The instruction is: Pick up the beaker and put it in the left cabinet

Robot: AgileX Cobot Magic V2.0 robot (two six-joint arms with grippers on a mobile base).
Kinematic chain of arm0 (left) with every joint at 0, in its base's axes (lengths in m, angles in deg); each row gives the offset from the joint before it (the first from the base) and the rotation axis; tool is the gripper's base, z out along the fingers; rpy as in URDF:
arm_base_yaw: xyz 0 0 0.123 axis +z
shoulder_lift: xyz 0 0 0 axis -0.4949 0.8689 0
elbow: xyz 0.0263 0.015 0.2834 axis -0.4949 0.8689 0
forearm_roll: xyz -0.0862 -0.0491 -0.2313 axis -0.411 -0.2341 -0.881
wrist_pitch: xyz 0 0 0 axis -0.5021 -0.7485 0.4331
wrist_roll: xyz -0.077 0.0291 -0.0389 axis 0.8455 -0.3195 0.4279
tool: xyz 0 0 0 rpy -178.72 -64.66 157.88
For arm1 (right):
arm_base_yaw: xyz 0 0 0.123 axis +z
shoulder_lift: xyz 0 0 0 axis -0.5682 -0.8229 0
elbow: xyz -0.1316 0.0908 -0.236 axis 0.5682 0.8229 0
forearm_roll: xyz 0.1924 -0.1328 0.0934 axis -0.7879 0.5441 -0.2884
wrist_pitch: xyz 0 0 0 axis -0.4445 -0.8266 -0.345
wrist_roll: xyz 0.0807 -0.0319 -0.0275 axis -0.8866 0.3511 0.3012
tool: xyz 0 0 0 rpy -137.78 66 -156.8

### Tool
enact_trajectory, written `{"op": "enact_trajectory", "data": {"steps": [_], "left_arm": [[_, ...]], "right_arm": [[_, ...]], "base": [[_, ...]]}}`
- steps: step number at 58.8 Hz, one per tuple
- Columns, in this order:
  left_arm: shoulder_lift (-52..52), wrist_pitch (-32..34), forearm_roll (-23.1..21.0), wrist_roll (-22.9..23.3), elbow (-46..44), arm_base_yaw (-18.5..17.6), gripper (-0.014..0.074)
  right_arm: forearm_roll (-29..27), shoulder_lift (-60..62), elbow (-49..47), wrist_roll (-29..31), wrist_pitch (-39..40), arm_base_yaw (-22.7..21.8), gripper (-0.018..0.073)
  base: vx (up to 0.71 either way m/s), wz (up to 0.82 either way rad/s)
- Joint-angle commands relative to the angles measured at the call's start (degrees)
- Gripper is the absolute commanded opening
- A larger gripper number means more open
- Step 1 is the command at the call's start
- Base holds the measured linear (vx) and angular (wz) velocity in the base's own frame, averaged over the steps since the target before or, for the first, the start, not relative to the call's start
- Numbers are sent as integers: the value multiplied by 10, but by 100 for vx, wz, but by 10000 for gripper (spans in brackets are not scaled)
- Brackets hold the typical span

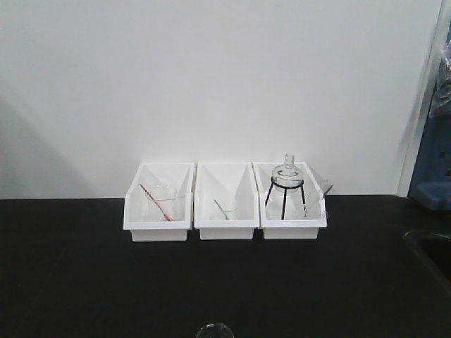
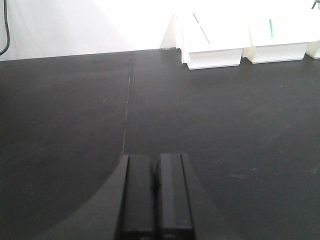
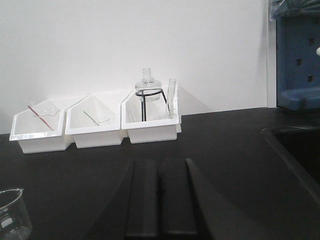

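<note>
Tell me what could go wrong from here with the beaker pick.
The beaker is clear glass, cut off at the frame edge in both views showing it; a misjudged approach could knock it over.
The right gripper is shut and must open first.
The left cabinet is in no view, so placement starts blind.

Counter point(image 1: 84, 267): matte black, faint pale specks. Wall point(image 1: 211, 70): plain white. Left bin point(image 1: 156, 227), middle bin point(image 1: 225, 229), right bin point(image 1: 292, 229): white, unpatterned. Rod point(image 1: 155, 203) in left bin: red. Tripod point(image 1: 285, 197): black wire. Flask point(image 1: 287, 171) on it: clear glass. Beaker point(image 3: 11, 215): clear glass. Left tool point(image 2: 156, 200), right tool point(image 3: 160, 200): black. Panel point(image 3: 300, 60) far right: blue, dark square holes.
</note>
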Motion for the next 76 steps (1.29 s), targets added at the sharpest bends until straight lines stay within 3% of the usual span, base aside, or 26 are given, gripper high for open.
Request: {"op": "enact_trajectory", "data": {"steps": [1,13,22,30,38,48,61,68,76], "left_arm": [[-5,47,0,2,-7,0,4],[-5,47,0,2,-7,0,4],[-5,47,0,2,-7,0,4],[-5,47,0,2,-7,0,4],[-5,47,0,2,-7,0,4],[-5,47,0,2,-7,0,4],[-5,47,0,2,-7,0,4],[-5,47,0,2,-7,0,4],[-5,47,0,2,-7,0,4]], "right_arm": [[5,8,3,2,46,-1,-8],[5,8,3,2,47,-1,-8],[7,8,-6,9,107,-1,-8],[17,-22,-88,33,103,-1,-8],[27,-164,-213,85,83,-1,-8],[19,-352,-327,77,85,-1,-8],[-8,-472,-363,61,98,-1,-2],[-12,-500,-363,48,94,-1,39],[-12,-507,-363,48,92,-1,173]], "base": [[0,0],[0,0],[0,0],[0,0],[0,0],[0,0],[0,0],[0,0],[0,0]]}}
